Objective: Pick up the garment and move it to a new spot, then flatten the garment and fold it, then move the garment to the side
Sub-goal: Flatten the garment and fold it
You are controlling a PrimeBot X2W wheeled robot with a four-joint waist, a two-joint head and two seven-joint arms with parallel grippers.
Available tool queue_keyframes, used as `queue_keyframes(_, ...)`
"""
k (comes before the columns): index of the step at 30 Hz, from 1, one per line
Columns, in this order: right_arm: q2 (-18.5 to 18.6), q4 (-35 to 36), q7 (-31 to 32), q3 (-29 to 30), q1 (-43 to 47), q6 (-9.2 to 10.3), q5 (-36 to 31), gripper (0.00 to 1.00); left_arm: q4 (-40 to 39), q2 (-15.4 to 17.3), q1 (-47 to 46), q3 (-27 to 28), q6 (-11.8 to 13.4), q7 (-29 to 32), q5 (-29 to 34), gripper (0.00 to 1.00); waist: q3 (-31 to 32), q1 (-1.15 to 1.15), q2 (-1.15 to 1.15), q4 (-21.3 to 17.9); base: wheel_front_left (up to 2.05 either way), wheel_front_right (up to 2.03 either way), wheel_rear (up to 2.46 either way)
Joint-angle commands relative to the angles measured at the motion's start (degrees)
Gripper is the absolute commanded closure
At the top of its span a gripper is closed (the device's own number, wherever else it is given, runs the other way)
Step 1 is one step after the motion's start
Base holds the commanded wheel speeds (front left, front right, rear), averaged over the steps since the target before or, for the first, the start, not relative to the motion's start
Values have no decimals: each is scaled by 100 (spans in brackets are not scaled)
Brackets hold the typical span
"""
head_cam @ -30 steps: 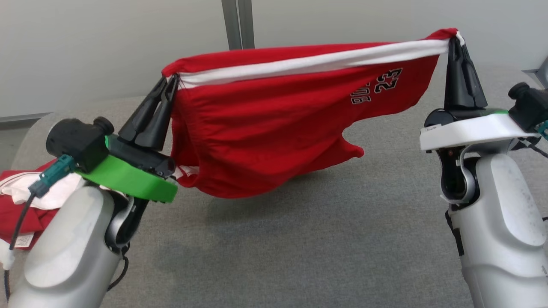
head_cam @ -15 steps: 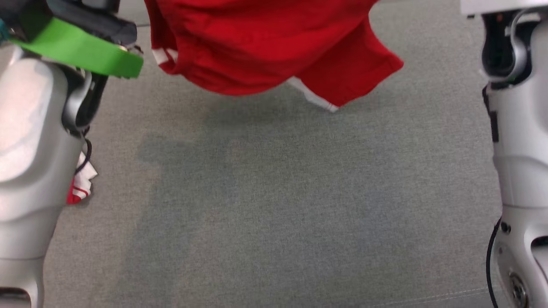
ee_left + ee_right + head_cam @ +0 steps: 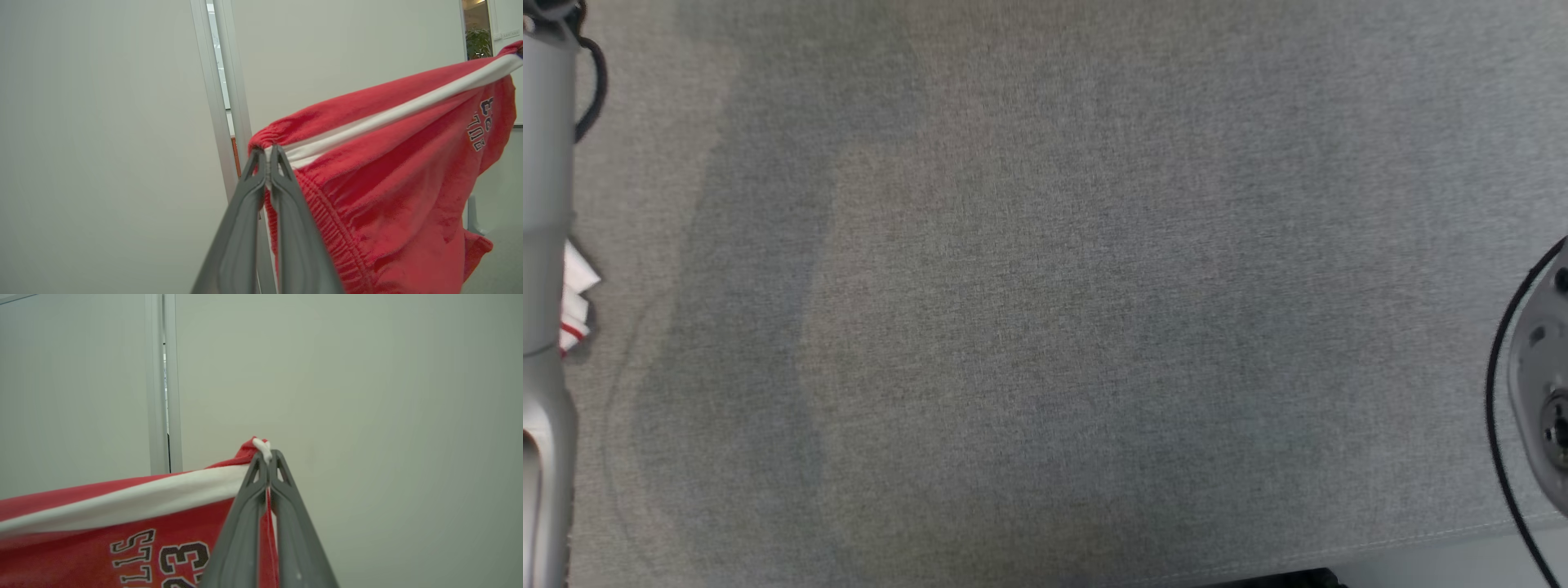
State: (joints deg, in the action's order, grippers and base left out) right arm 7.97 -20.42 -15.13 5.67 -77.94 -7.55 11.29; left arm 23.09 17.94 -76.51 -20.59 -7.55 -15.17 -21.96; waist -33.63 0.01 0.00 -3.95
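Observation:
The garment is a pair of red shorts with a white side stripe and a black "23" print. It hangs stretched in the air in front of a pale wall. My left gripper is shut on one corner of its elastic waistband. In the right wrist view the garment runs off to the left, and my right gripper is shut on its far corner, pinching red and white cloth. The head view holds the pale left forearm at the left edge and part of the right arm at the right edge.
The grey fabric-covered table spreads across the head view, its front edge at the lower right. A bit of white and red cloth pokes out behind the left forearm. A vertical metal wall frame stands behind the garment.
The head camera has tilted down, so the garment and both grippers have left the head view and the table surface has taken their place.

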Motion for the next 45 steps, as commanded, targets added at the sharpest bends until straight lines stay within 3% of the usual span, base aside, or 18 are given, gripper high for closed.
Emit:
queue_keyframes(1,-30,-30,-1,22,207,11,96,100,76,-19,183,22,13,4,-15,100,-588,-1,0,-34,0,0,0)
queue_keyframes(11,-199,-79,-1,-284,2471,11,648,100,391,-481,2156,285,13,2,-272,100,-406,-1,0,-88,0,0,0)
queue_keyframes(24,-191,-409,-1,-395,4766,13,1338,100,379,-1080,4522,615,14,6,-333,100,701,-1,0,-68,0,0,0)
queue_keyframes(45,-308,-582,-8,-537,7038,18,1521,100,390,-1242,6841,712,16,0,-567,100,2937,-1,0,89,0,0,0)
